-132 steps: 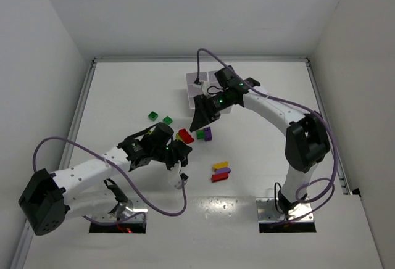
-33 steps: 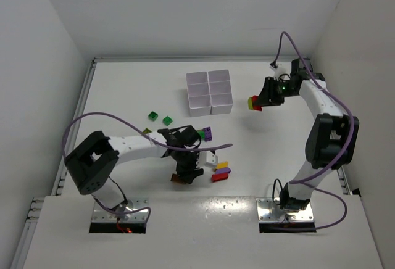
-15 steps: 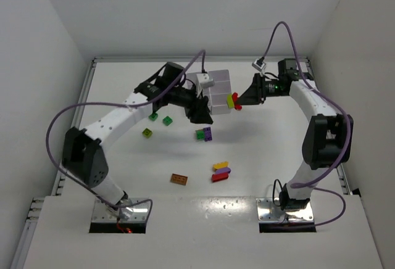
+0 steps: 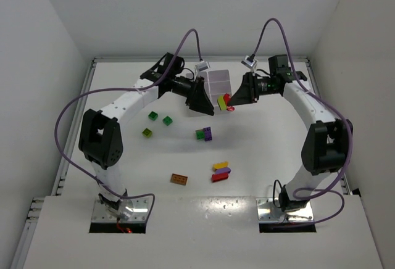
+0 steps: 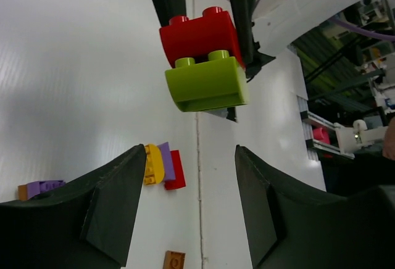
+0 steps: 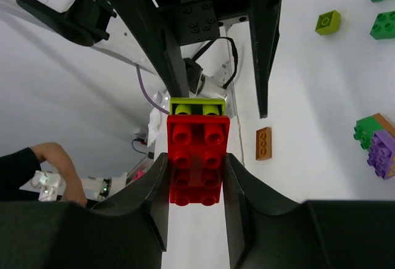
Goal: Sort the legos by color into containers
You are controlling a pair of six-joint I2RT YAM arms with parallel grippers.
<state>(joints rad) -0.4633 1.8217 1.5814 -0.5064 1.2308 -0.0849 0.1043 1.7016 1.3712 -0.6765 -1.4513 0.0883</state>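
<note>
One red brick (image 6: 199, 152), lime brick (image 5: 207, 87) attached, is clamped in the right pincer (image 6: 195, 159). The left pincer (image 5: 187, 155), fingers apart, sits at its 9 o'clock.

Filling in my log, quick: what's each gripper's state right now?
Left gripper: open, holding nothing.
Right gripper: shut on the red brick, lime brick stuck to it.

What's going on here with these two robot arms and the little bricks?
The right gripper is clamped on a red brick that has a lime brick stuck to it, and holds the pair in the air beside the white tray. The left gripper faces it with its jaws open, lined up on the pair, probably to pull them apart. Other bricks lie loose on the table.
</note>
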